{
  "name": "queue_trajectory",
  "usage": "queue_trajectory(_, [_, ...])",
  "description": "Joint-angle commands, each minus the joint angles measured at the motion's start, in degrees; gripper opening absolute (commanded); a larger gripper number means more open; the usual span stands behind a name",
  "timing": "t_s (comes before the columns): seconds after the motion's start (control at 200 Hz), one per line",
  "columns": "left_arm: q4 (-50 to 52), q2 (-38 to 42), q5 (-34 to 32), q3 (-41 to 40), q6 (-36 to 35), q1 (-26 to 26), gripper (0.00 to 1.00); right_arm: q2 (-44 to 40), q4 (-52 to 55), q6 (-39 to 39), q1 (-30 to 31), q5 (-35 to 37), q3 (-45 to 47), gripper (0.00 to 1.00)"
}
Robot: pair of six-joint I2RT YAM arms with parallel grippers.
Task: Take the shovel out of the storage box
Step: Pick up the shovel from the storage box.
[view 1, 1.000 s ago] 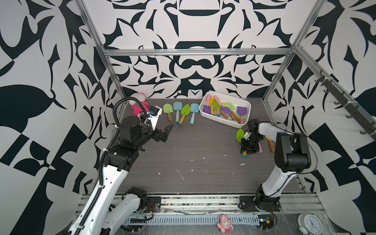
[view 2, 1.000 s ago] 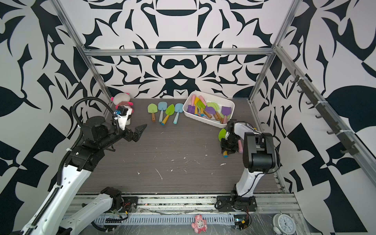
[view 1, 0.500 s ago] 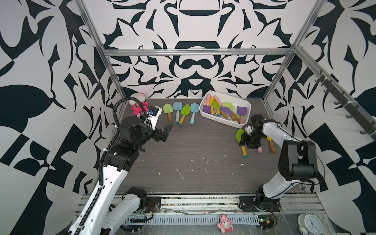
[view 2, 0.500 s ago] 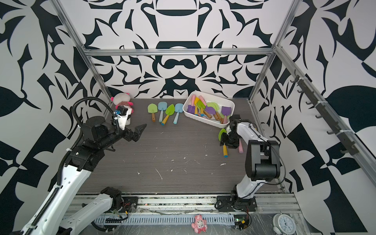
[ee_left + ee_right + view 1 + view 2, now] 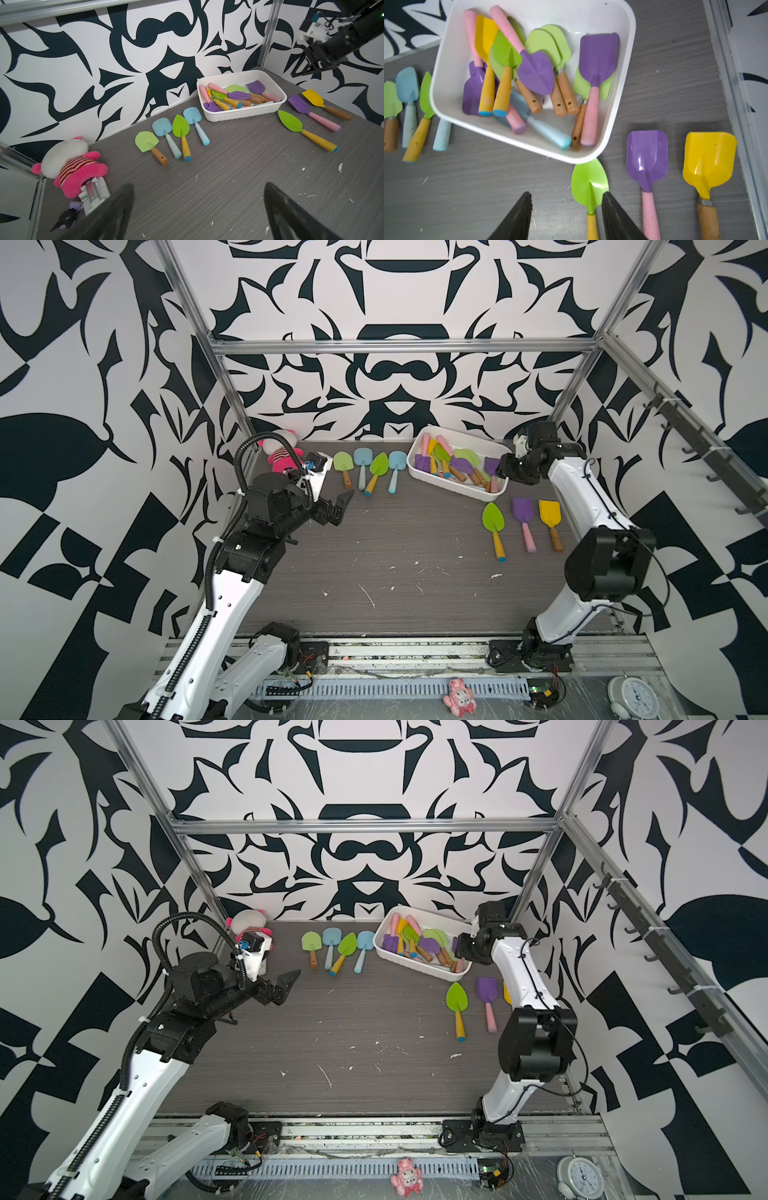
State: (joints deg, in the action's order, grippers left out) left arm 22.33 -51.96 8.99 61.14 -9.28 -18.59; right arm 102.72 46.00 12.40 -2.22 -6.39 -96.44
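Note:
The white storage box [image 5: 451,486] [image 5: 415,968] [image 5: 239,114] [image 5: 446,62] stands at the back right, holding several mixed shovels, among them a purple shovel [image 5: 599,54] with a pink handle. My right gripper [image 5: 505,467] [image 5: 459,947] [image 5: 566,195] hovers over the box's right end, open and empty. Below it on the table lie a green shovel [image 5: 493,517] [image 5: 588,182], a purple shovel [image 5: 523,511] [image 5: 646,155] and a yellow shovel [image 5: 549,513] [image 5: 709,158]. My left gripper [image 5: 343,506] [image 5: 291,980] [image 5: 198,185] hangs wide open and empty at the left.
Several more shovels [image 5: 370,466] [image 5: 172,133] lie in a row left of the box by the back wall. A pink plush toy [image 5: 279,450] [image 5: 72,166] sits in the back left corner. Metal frame posts [image 5: 575,385] stand at the back corners.
My right gripper was low at the green shovel; it opened, left that shovel on the table and rose back over the box's right end. The left arm has not moved.

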Motion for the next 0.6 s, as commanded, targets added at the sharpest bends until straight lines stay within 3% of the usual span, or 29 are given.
queue_trajectory(0.0, [1.13, -0.07, 0.24, 2.31, -1.22, 0.13, 0.99, 7.19, 7.27, 1.63, 0.15, 4.66, -8.59, 0.54])
queue_trajectory(0.275, [3.46, -0.09, -0.27, 2.97, -1.80, 0.14, 0.99, 25.15, 17.51, 6.15, 0.68, 7.92, -28.79, 0.49])
queue_trajectory(0.6, [4.62, 0.02, -0.48, 3.28, -1.53, 0.14, 0.99, 37.63, 22.04, 8.78, 0.85, 10.09, -43.80, 0.42])
